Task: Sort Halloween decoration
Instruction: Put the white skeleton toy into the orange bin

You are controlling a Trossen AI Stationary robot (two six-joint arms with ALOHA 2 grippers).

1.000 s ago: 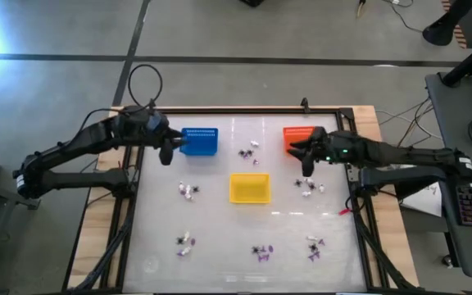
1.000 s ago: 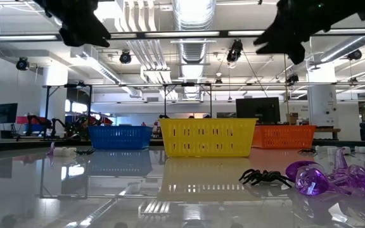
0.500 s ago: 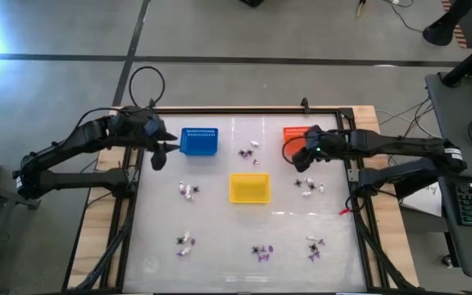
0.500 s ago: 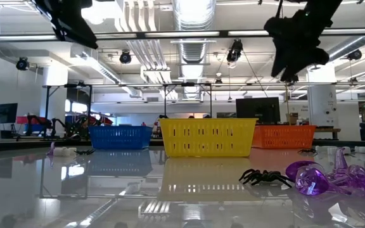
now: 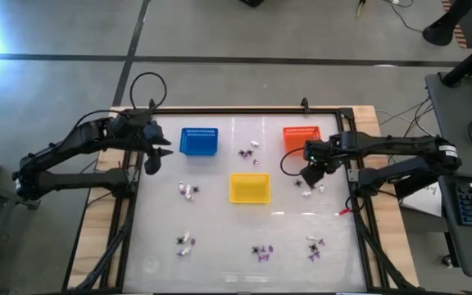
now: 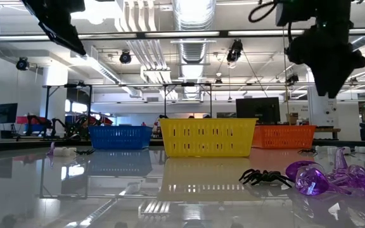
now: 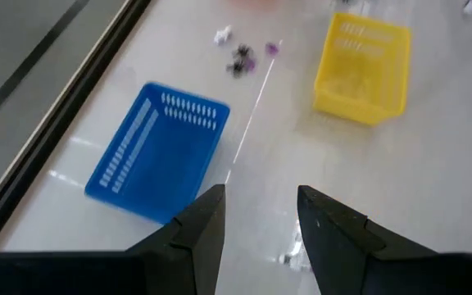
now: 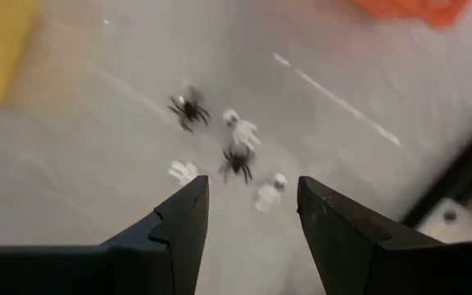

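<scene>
- Over on the right side of the table, between the orange basket (image 5: 301,134) and the yellow basket (image 5: 249,188), right gripper (image 5: 308,174) hung above a little cluster of black spiders and white trinkets (image 8: 234,157), fingers partly open, nothing in them.
- From the right wrist view, saw two black spiders and three or so white bits sitting close together, one spider (image 8: 238,161) pretty much touching a white piece (image 8: 242,129).
- Looked like the step was a pick from that cluster, so best bet: single out the spider set apart at the edge (image 8: 188,107) rather than the tangled pair.
- Needed to come straight down with one finger either side, else likely to scoop a neighbour too.
- Tiny and light, so probably skittered on that shiny tabletop (image 5: 220,229) if nudged off-centre.
- Left gripper (image 5: 151,161) parked on the left near the blue basket (image 5: 198,141), jaws apart and empty too.
- Rest of the decoration lay scattered: a bunch far between blue and orange (image 5: 248,152), some left of the yellow basket (image 5: 188,191), more along the near edge (image 5: 261,251), purple ones (image 6: 325,177) among them.
- Couldn't tell what, if anything, sat in the baskets.
</scene>
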